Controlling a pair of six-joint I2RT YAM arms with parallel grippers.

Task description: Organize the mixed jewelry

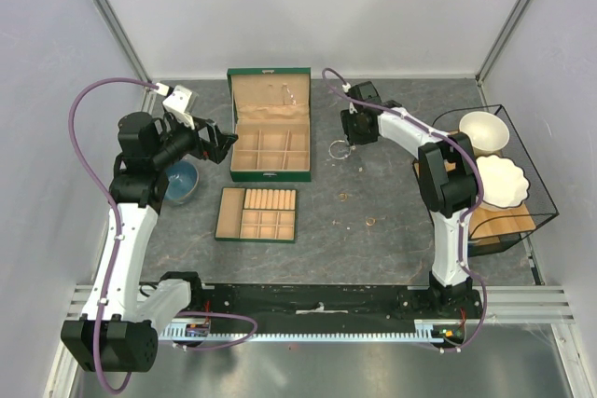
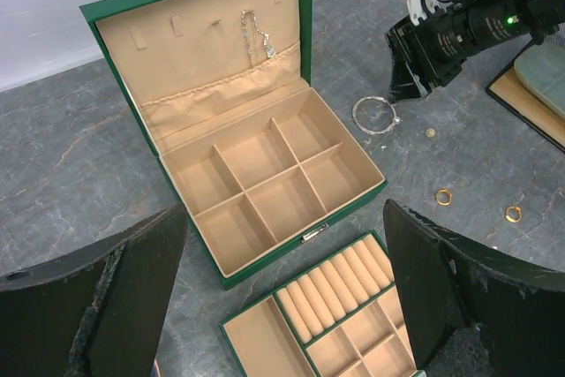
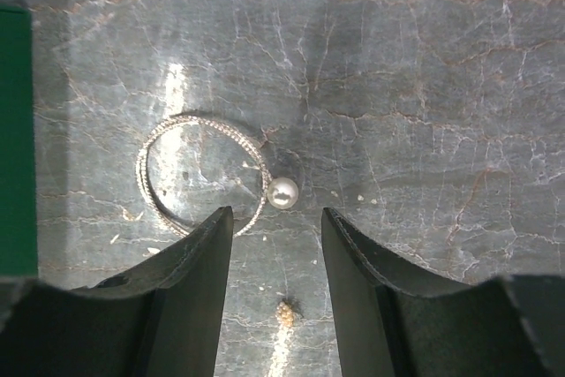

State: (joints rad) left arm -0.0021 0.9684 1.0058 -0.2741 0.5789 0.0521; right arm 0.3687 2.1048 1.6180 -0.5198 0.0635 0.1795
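Step in hand: judged to be the pickup of the silver bangle [image 3: 199, 117] by the right gripper [image 3: 276, 218].
Bangle position: flat on the tabletop [image 3: 424, 86], just right of the green jewelry box [image 2: 256, 156], partly under the right gripper.
Right gripper: jaws partly spread, holding nothing.
Left gripper [image 2: 284, 209]: jaws fully spread, empty, facing the box.
Technique: 1 finger should descend inside the loop and 1 outside, beside the pearl [image 3: 282, 192]. The thin wire likely needs the fingertips at tabletop level before closing.
Right wrist view resolves: pearl, twisted wire, a tiny gold bead [image 3: 284, 310].
Left wrist view adds: 2 gold rings [image 2: 442, 196], empty box compartments, the ring tray [image 2: 256, 346].
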